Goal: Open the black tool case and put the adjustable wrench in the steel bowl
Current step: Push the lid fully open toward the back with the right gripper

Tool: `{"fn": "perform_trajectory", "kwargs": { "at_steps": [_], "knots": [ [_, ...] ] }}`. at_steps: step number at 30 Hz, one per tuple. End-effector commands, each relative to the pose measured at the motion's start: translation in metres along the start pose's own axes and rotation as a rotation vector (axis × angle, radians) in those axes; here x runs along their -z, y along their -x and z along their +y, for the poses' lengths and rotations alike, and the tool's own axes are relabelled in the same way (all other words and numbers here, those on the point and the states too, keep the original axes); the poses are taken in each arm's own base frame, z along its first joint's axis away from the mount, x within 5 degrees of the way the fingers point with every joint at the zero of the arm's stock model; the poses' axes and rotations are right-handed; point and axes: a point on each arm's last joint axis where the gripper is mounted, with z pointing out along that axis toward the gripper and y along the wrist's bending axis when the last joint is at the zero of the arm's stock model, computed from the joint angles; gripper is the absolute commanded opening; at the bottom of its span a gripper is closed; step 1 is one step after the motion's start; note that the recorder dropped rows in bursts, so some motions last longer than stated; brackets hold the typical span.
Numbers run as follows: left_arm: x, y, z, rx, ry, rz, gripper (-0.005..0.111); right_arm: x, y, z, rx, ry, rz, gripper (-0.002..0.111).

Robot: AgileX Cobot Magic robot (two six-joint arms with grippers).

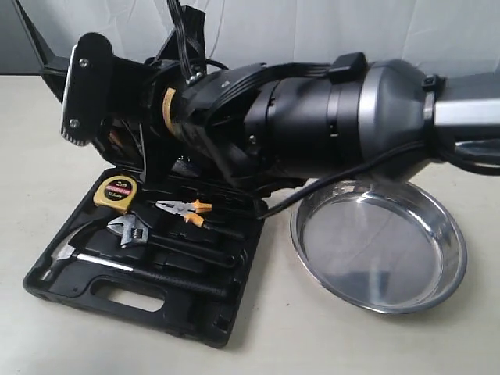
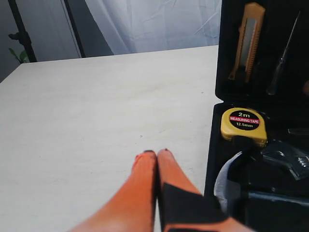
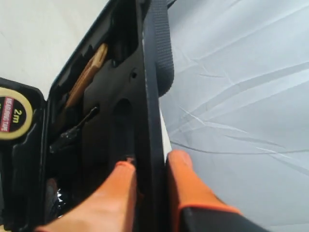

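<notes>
The black tool case point(image 1: 133, 303) lies open at the front left, its lid point(image 3: 149, 96) standing upright. My right gripper point(image 3: 149, 165) is shut on the lid's edge, one orange finger inside and one outside. The adjustable wrench point(image 1: 129, 229), silver-headed with a black handle, rests in its slot in the case's base; the left wrist view shows the wrench point(image 2: 286, 159) too. The steel bowl point(image 1: 375, 242) sits right of the case with nothing in it. Well above bare table, my left gripper point(image 2: 156, 153) is shut and holds nothing, just beside the case's outer wall point(image 2: 212, 159).
A yellow tape measure point(image 1: 116, 191), orange-handled pliers point(image 1: 185, 209) and a hammer point(image 1: 117, 267) lie in the base. An orange utility knife point(image 2: 247, 41) and a screwdriver point(image 2: 282, 58) sit in the lid. My right arm point(image 1: 312, 117) spans the scene above case and bowl.
</notes>
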Motion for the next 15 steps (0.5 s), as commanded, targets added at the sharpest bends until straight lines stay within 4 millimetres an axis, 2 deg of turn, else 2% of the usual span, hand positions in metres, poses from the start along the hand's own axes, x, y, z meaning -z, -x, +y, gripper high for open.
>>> {"fn": "perform_trajectory", "kwargs": {
  "at_steps": [1, 9, 14, 15],
  "knots": [
    [0.0, 0.001, 0.0, 0.006, 0.001, -0.01, 0.0, 0.013, 0.002, -0.03, -0.248, 0.028, -0.103, -0.001],
    [0.0, 0.001, 0.0, 0.006, 0.001, -0.01, 0.0, 0.012, -0.021, -0.06, -0.552, 0.095, -0.157, -0.001],
    [0.0, 0.001, 0.0, 0.006, 0.001, -0.01, 0.0, 0.007, -0.04, -0.075, -0.625, 0.094, -0.155, -0.001],
    [0.0, 0.001, 0.0, 0.006, 0.001, -0.01, 0.0, 0.005, -0.05, -0.082, -0.656, 0.071, -0.137, -0.001]
  ]
}}
